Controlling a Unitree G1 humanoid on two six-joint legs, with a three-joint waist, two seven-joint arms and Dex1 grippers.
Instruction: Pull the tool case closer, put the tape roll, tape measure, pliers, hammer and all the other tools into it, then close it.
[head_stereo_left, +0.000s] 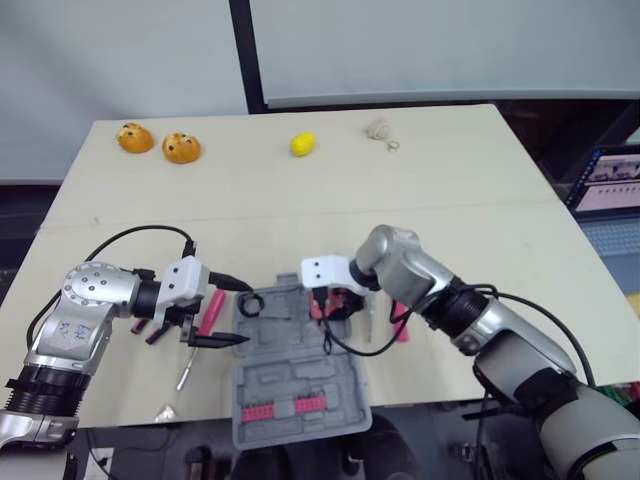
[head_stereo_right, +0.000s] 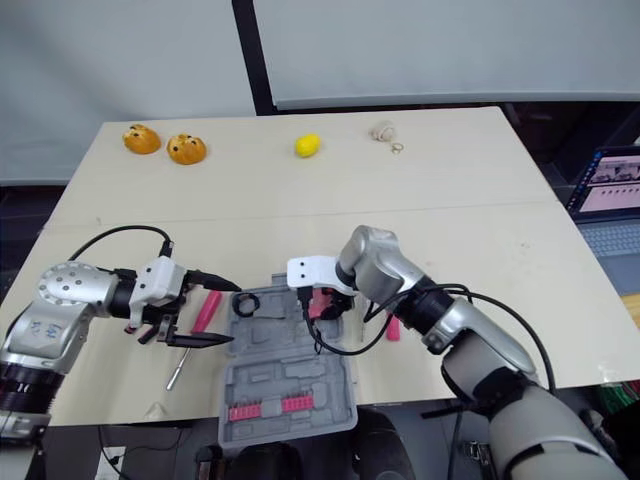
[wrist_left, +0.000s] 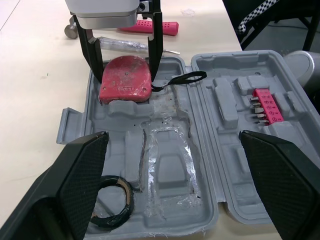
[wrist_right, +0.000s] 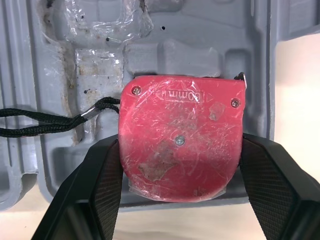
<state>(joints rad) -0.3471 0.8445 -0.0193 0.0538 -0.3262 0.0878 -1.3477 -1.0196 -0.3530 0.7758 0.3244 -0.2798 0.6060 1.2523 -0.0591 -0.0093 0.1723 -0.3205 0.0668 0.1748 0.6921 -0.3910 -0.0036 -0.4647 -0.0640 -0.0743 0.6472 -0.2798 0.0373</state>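
- Right wrist view: the right hand (wrist_left: 126, 67) pinches the red tape measure (wrist_right: 182, 137), one black finger pressed to each side of it.
- The tape measure sits low in a corner pocket of the grey tool case (wrist_left: 225, 115); whether it rests on the pocket floor I cannot tell. Its black strap (wrist_right: 45, 125) trails across the moulded tray.
- The tool case lies open and flat at the near edge of the desk (head_stereo_left: 400, 200), both halves facing up.
- A black tape roll (wrist_left: 114, 220) lies in the same half as the tape measure, at the opposite end.
- A pink bit holder (wrist_left: 265, 105) sits in the other half.
- The left hand (wrist_left: 172, 145) hovers at the case's left side, fingers spread wide, gripping nothing.
- On the desk just outside the case lie a pink-handled tool (wrist_left: 150, 26) and a clear-handled screwdriver (wrist_left: 130, 45).
- Well apart, along the far edge, sit two orange objects (head_stereo_left: 135, 137) and a lemon (head_stereo_left: 303, 144).
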